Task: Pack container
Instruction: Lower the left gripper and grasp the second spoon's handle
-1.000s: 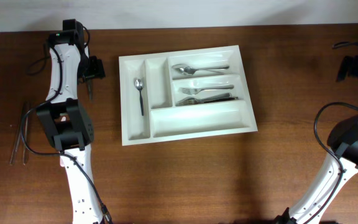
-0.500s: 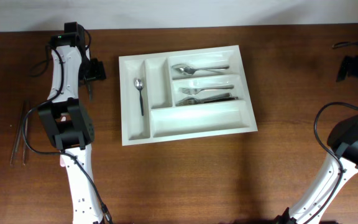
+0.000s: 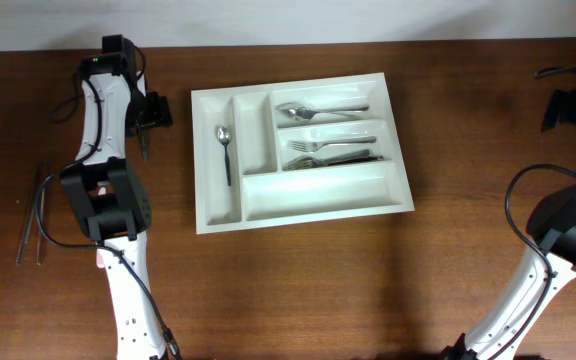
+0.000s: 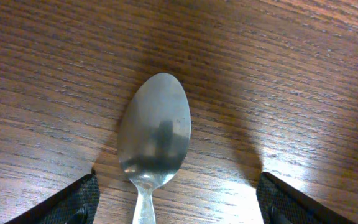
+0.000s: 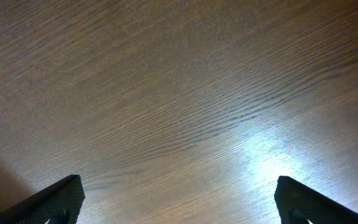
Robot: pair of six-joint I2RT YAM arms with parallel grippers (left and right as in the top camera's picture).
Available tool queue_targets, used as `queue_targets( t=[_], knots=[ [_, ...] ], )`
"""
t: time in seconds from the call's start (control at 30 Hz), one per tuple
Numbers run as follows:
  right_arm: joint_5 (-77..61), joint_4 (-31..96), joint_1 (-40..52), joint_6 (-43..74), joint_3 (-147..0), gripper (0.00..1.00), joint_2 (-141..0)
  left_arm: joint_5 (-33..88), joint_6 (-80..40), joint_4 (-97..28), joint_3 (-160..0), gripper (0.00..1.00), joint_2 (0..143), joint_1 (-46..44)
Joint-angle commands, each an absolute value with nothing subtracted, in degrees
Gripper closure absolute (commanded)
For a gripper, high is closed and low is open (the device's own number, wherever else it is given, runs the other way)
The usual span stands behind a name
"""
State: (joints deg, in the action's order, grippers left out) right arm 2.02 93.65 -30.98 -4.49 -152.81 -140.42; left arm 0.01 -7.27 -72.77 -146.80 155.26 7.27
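Left hand hangs open astride a spoon on the counter; right hand open too, away from the tray.

Seen from overhead, my black left hand has shifted a touch beside the left rim of the white plastic cutlery tray over the last second, all of it in the first half-second.
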Motion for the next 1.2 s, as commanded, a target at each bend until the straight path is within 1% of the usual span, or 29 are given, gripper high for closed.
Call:
queue_targets(
  t=[0.0, 0.1, 0.17, 0.33, 0.37, 0.43, 0.5, 0.63, 0.73, 0.83, 0.93, 0.97, 1.07, 1.17],
  knots=[
    [1.7, 93.6, -30.7, -4.0, -152.6, 0.01, -140.2, 2.0, -6.8, -72.7, -147.2, 0.17, 156.7, 8.2],
    [1.7, 93.6, -30.7, -4.0, -152.6, 0.01, -140.2, 1.9, -6.7, -72.8, -147.2, 0.17, 156.7, 8.5],
    [1.7, 93.6, -30.7, -4.0, -152.6, 0.01, -140.2, 1.9, -6.7, -72.8, -147.2, 0.2, 156.7, 8.7],
    [1.7, 93.6, -30.7, -4.0, -152.6, 0.01, -140.2, 1.5, -6.7, -72.9, -147.2, 0.33, 156.7, 9.0],
    [1.7, 93.6, -30.7, -4.0, -152.6, 0.01, -140.2, 1.3, -6.7, -72.9, -147.2, 0.37, 156.7, 9.0],
    [1.7, 93.6, -30.7, -4.0, -152.6, 0.01, -140.2, 1.1, -6.7, -72.9, -147.2, 0.48, 156.7, 9.0],
    [1.7, 93.6, -30.7, -4.0, -152.6, 0.01, -140.2, 1.1, -6.7, -72.9, -147.2, 0.56, 156.7, 9.0],
    [1.7, 93.6, -30.7, -4.0, -152.6, 0.02, -140.2, 1.1, -6.7, -72.9, -147.2, 0.68, 156.7, 9.0],
    [1.7, 93.6, -30.7, -4.0, -152.6, 0.01, -140.2, 1.1, -6.7, -72.9, -147.2, 0.73, 156.7, 9.1],
    [1.7, 93.6, -30.7, -4.0, -152.6, 0.01, -140.2, 1.1, -6.7, -72.9, -147.2, 0.83, 156.7, 9.1],
    [1.7, 93.6, -30.7, -4.0, -152.6, 0.01, -140.2, 1.1, -6.7, -72.9, -147.2, 0.87, 156.7, 9.1],
    [1.7, 93.6, -30.7, -4.0, -152.6, 0.01, -140.2, 1.1, -6.7, -72.9, -147.2, 0.91, 156.7, 9.1],
    [1.7, 93.6, -30.7, -4.0, -152.6, 0.01, -140.2, 1.1, -6.7, -72.9, -147.2, 0.98, 156.7, 9.1],
    [1.7, 93.6, -30.7, -4.0, -152.6, 0.01, -140.2, 1.1, -6.7, -73.6, -147.2, 0.98, 156.7, 9.2]
  ],
)
